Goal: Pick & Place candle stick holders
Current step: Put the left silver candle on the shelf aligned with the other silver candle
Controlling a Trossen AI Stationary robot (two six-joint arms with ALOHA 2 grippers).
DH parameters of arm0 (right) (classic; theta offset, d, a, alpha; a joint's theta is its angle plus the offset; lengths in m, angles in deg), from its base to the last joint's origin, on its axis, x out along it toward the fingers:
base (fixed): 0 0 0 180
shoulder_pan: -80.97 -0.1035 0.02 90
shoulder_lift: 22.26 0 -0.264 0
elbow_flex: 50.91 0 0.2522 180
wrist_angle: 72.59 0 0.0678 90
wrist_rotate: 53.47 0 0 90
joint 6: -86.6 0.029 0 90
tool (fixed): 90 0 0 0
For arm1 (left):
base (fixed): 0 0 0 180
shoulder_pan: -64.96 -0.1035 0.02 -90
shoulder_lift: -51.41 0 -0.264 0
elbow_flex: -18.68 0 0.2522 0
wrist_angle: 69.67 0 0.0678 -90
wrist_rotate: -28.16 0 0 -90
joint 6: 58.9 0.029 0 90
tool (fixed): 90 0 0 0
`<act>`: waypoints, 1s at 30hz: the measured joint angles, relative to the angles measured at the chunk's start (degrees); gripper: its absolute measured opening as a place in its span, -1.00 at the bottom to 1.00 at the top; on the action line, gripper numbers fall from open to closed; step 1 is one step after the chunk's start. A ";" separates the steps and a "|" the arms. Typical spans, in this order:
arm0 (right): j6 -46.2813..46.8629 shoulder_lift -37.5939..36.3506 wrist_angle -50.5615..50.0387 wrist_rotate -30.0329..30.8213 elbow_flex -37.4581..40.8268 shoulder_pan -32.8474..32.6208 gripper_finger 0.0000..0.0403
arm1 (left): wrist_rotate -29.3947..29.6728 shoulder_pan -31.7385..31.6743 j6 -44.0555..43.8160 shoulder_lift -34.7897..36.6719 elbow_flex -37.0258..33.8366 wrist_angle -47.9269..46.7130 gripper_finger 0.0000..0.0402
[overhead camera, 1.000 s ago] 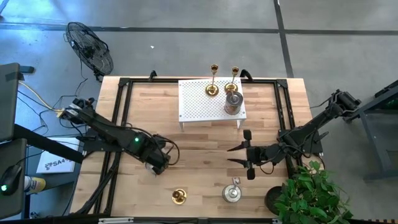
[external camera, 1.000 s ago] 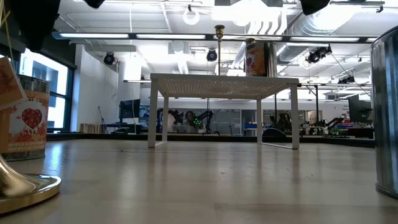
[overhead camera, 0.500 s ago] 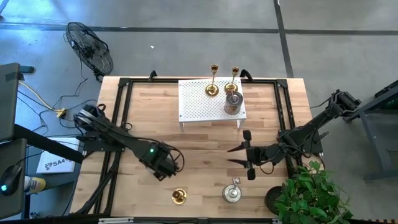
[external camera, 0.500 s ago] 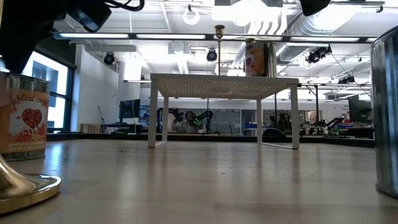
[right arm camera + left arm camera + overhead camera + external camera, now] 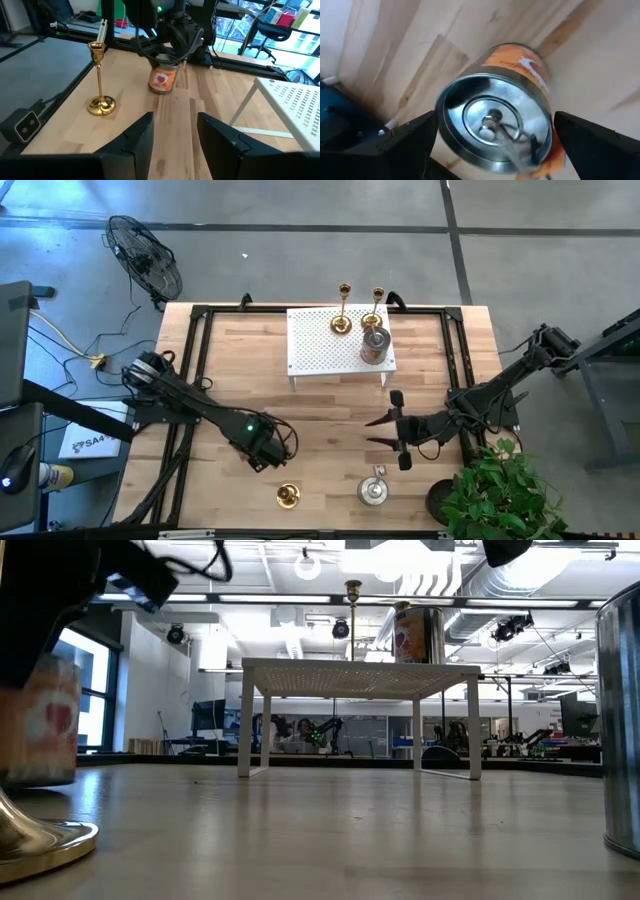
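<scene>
Now cup holder sits betw. left tool's wide-apart fingers, not clamped.

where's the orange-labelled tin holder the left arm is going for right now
In the high view it sits on the table's front-left part, hidden under the left gripper, behind the gold candlestick. The left wrist view shows the orange-labelled tin holder between open fingers.

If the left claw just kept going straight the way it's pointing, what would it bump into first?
Most likely the orange-labelled tin holder: the left claw points straight down at its open top, fingers spread on either side of it. Past the tin there is only the wooden table.
</scene>
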 joint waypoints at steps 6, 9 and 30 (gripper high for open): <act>0.03 0.00 0.34 -1.13 0.00 -0.05 -0.28 | -1.29 -0.02 -0.66 -0.17 -2.71 0.66 0.93; 0.03 0.00 0.72 -1.50 0.00 -0.05 -0.28 | -1.08 -0.08 -0.65 -0.17 -2.77 0.99 0.93; -0.45 0.00 1.20 -1.03 0.00 -0.01 -0.29 | -0.90 -0.11 -0.14 -0.42 0.98 1.04 0.93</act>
